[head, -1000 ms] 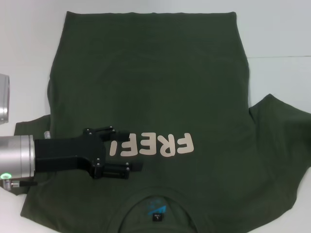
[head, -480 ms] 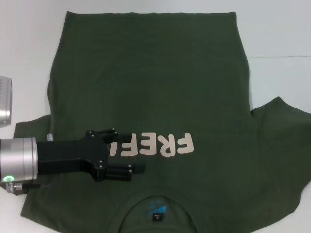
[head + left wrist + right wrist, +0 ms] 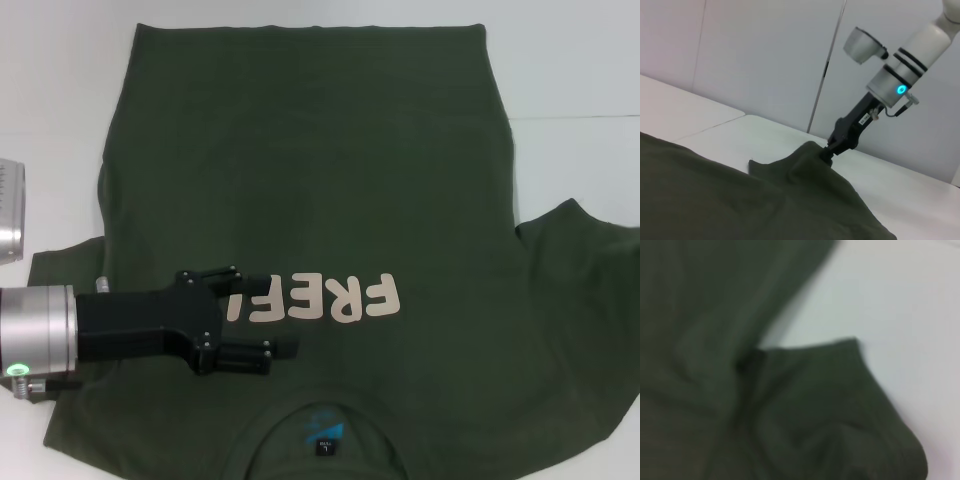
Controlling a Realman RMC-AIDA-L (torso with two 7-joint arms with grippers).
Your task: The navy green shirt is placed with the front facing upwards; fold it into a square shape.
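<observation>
Two grippers at the shirt (image 3: pixel 310 180), which lies print-up over most of the table (image 3: pixel 580 70), collar at the near edge. Left gripper (image 3: pixel 262 318) hovers over the chest beside the print, fingers wide open, nothing between them; it isn't pinning the cloth. Right gripper (image 3: pixel 826 154), seen from the left wrist, is pinched onto the right sleeve (image 3: pixel 805 155), tented off the table, presumably to carry it inward for the first fold.

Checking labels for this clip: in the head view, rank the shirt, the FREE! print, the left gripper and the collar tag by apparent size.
1. Shirt
2. FREE! print and left gripper: too similar to rank, and the gripper sits nearer the camera
3. Collar tag
</observation>
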